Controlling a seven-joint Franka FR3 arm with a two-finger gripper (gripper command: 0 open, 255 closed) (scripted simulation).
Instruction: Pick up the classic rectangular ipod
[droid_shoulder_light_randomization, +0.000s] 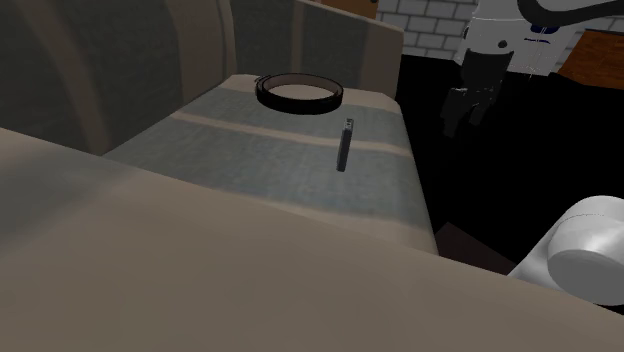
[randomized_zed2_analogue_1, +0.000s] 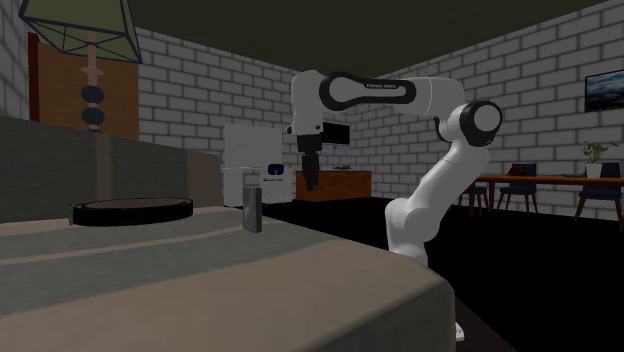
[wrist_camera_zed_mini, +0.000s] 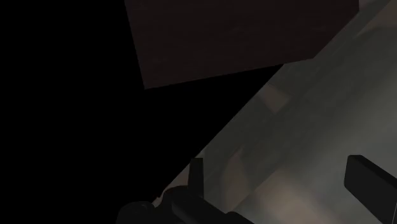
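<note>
In the shoulder view the ipod (droid_shoulder_light_randomization: 345, 146), a thin dark slab, stands on end on the grey striped cushion (droid_shoulder_light_randomization: 250, 165), long axis upright, just nearer than a black ring (droid_shoulder_light_randomization: 298, 93). The gripper (droid_shoulder_light_randomization: 468, 108) hangs to its right, past the cushion's right edge and over a black area, so the coming move is probably leftward and a little down. In the second exterior view the ipod stands near the cushion's far edge, and the gripper is higher and to the right of it, pointing straight down from the bent arm (randomized_zed2_analogue_1: 440, 105). In the wrist view the fingers (wrist_camera_zed_mini: 372, 181) are spread wide with nothing between them, above the cushion's edge.
</note>
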